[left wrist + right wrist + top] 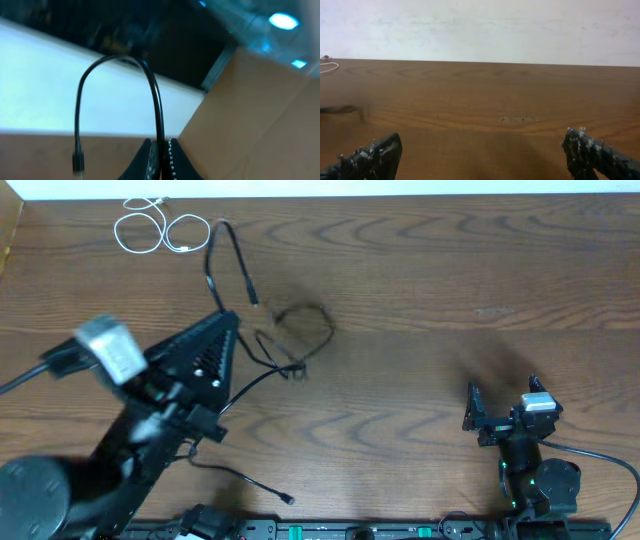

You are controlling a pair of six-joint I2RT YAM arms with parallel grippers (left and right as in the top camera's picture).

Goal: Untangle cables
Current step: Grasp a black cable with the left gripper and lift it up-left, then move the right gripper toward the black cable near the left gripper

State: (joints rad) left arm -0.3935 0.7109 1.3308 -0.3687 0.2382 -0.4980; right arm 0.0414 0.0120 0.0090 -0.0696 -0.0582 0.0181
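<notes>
My left gripper (228, 320) is shut on a black cable (218, 240). That cable arcs up from the closed jaws and hangs down to a small plug (254, 301). In the left wrist view the same black cable (155, 95) rises from between the fingertips (172, 155), loops over, and ends in a dangling plug (77, 162). More black cable (305, 332) lies in a blurred loop right of the gripper, with a knot (291, 369) and a strand running under the left arm. A white cable (150, 228) lies coiled at the far left. My right gripper (503, 395) (482, 155) stands open over bare wood, holding nothing.
A loose black cable end with a plug (285, 498) lies near the front edge beside the left arm's base. The wooden table (450, 280) meets a pale wall at the back. The right arm's own thick lead (600, 455) runs off to the right.
</notes>
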